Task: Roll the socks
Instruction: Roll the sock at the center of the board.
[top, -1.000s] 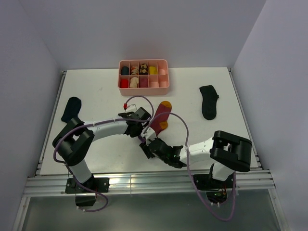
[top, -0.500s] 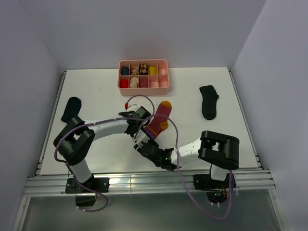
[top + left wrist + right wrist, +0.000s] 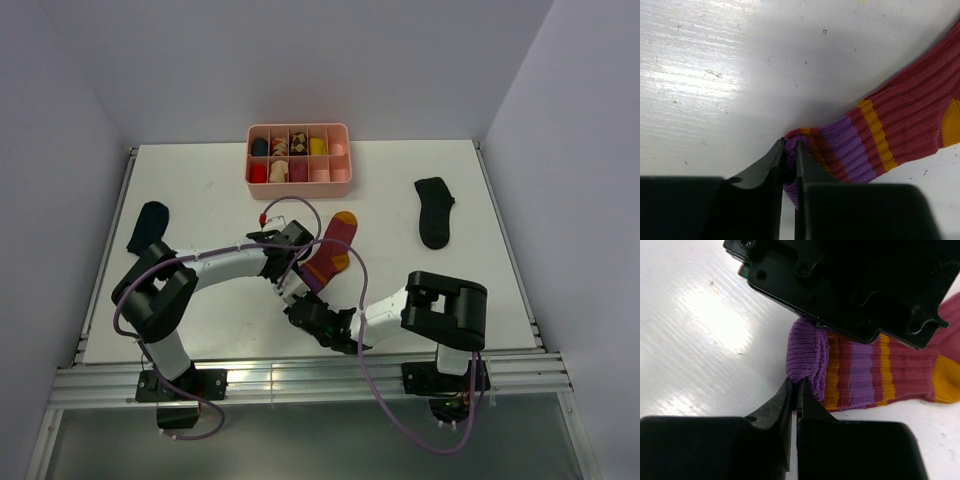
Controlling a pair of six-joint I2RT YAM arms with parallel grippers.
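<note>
White counter (image 3: 200, 200) lies under both arms. Left gripper (image 3: 790, 146) pinches the purple end of the striped sock (image 3: 900, 120), centre frame. Right gripper (image 3: 794, 384), pressed together, touches that rolled end. One black sock (image 3: 148, 225) lies far left, another black sock (image 3: 434, 210) upper right.

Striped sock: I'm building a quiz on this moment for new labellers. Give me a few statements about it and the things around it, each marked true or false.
1. The left gripper pinches the purple end of the striped sock. True.
2. Both black socks lie in the pink tray. False: the left black sock and the right black sock lie on the table, outside the tray.
3. The striped sock is fully rolled. False: only its purple end is folded over; the rest lies flat.
4. The tray stands at the far side of the table. True.
</note>
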